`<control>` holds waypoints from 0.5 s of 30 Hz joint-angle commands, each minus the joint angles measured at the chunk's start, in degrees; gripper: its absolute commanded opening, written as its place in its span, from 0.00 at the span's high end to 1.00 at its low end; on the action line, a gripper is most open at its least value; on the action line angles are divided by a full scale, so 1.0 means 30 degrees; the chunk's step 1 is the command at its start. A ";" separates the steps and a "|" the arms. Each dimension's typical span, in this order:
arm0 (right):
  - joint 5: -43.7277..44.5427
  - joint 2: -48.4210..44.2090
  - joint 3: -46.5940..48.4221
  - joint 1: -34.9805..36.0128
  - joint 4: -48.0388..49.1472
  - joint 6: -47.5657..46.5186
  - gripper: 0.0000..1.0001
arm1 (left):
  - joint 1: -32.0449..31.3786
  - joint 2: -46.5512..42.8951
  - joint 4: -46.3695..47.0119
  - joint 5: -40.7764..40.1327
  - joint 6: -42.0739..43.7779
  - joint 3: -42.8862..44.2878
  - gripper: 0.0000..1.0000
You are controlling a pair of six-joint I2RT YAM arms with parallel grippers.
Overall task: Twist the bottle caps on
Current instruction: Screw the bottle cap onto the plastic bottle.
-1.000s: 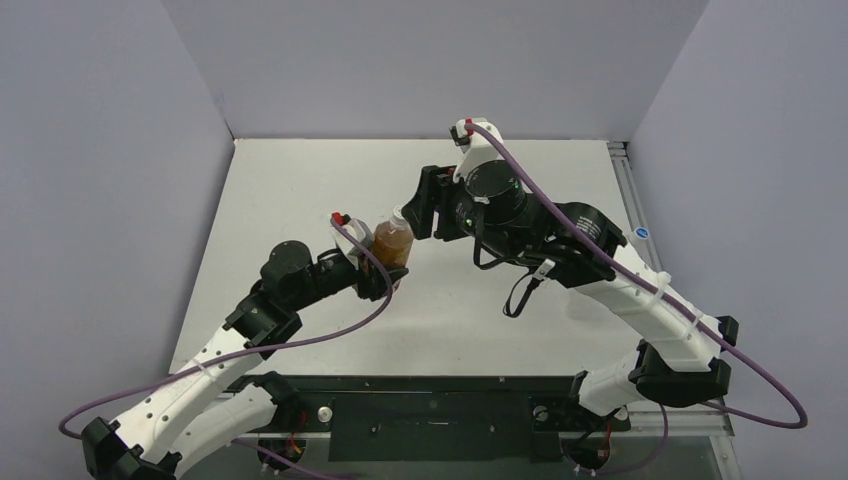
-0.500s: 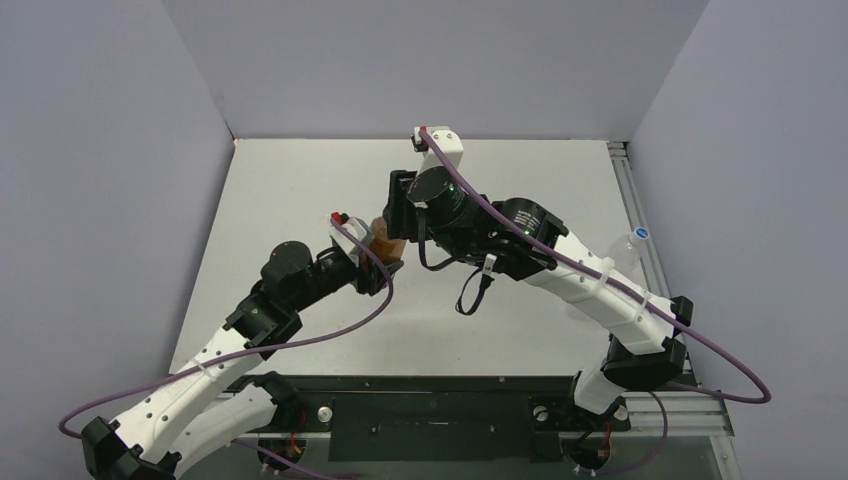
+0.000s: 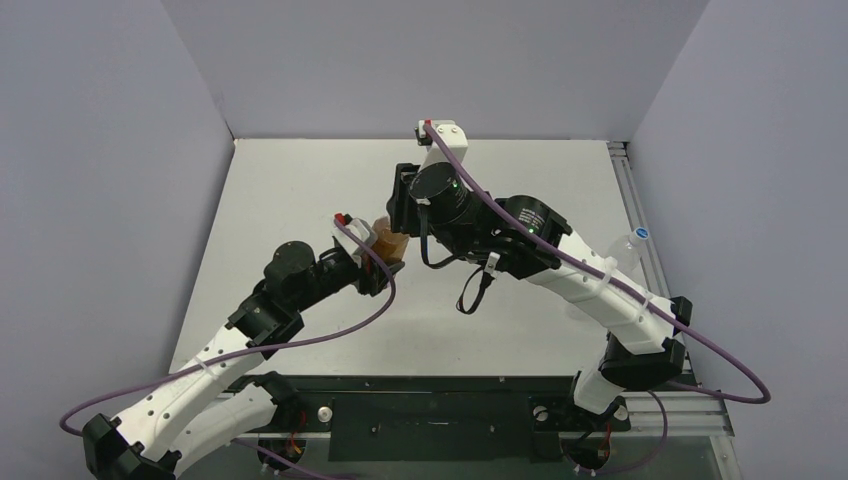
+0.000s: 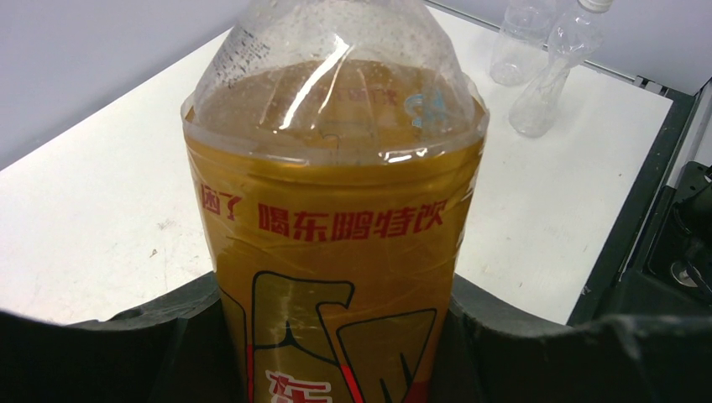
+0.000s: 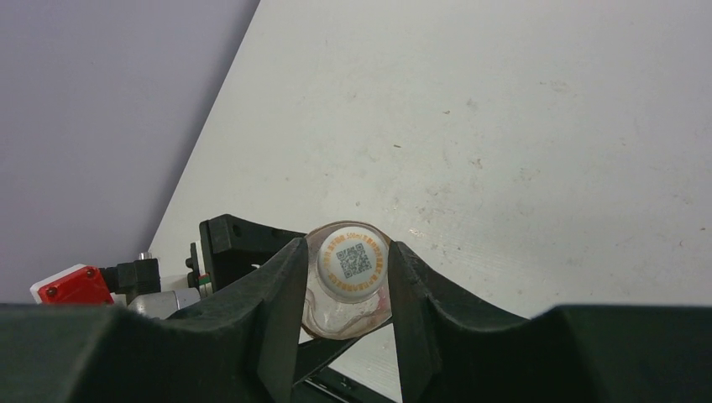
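The amber-orange bottle [image 3: 390, 241] is held upright above the white table [image 3: 300, 180]. My left gripper [image 3: 383, 264] is shut on its lower body; in the left wrist view the bottle [image 4: 336, 252] fills the gap between the fingers [image 4: 126, 353]. My right gripper [image 3: 400, 216] hangs over the bottle's top. In the right wrist view its fingers [image 5: 281, 294] close on both sides of the plain white cap [image 5: 353, 262], which has a QR code and sits on the bottle's neck. The clear bottle [image 3: 627, 250] with the blue-and-white cap [image 3: 641, 236] stands at the table's right edge.
The left wrist view shows the clear bottle [image 4: 550, 80] and another clear shape [image 4: 516, 46] beside it at the far right corner. Grey walls enclose the table on three sides. A black rail [image 3: 630, 190] runs along the front edge.
My right arm swung left from beside the bottle to over its top, and its fingers now flank the cap. The left gripper with the bottle shifted slightly.
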 commanded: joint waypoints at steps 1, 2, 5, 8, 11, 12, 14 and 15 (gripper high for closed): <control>0.0475 -0.0016 0.0187 0.0238 -0.0107 0.0104 0.64 | -0.0124 0.0044 0.0674 -0.0217 0.0192 0.0127 1.00; 0.0504 -0.0008 0.0136 0.0243 -0.0103 0.0103 0.63 | -0.0127 0.0070 0.0672 -0.0227 0.0189 0.0127 1.00; 0.0601 -0.0071 -0.0050 0.0222 -0.0129 0.0129 0.62 | -0.0127 0.0078 0.0635 -0.0188 0.0174 0.0127 1.00; 0.0635 -0.0049 -0.0076 0.0240 -0.0186 0.0111 0.61 | -0.0155 0.0078 0.0604 -0.0205 0.0137 0.0113 1.00; 0.0584 0.0051 -0.0200 0.0240 -0.0179 0.0120 0.61 | -0.0181 0.0064 0.0631 -0.0243 0.0119 0.0056 1.00; 0.0568 0.0063 -0.0221 0.0242 -0.0170 0.0150 0.61 | -0.0188 0.0056 0.0631 -0.0237 0.0109 0.0048 1.00; 0.0578 0.0084 -0.0258 0.0229 -0.0135 0.0144 0.61 | -0.0215 0.0050 0.0632 -0.0256 0.0101 0.0026 1.00; 0.0571 0.0100 -0.0248 0.0240 -0.0118 0.0138 0.61 | -0.0217 0.0049 0.0632 -0.0258 0.0100 0.0014 1.00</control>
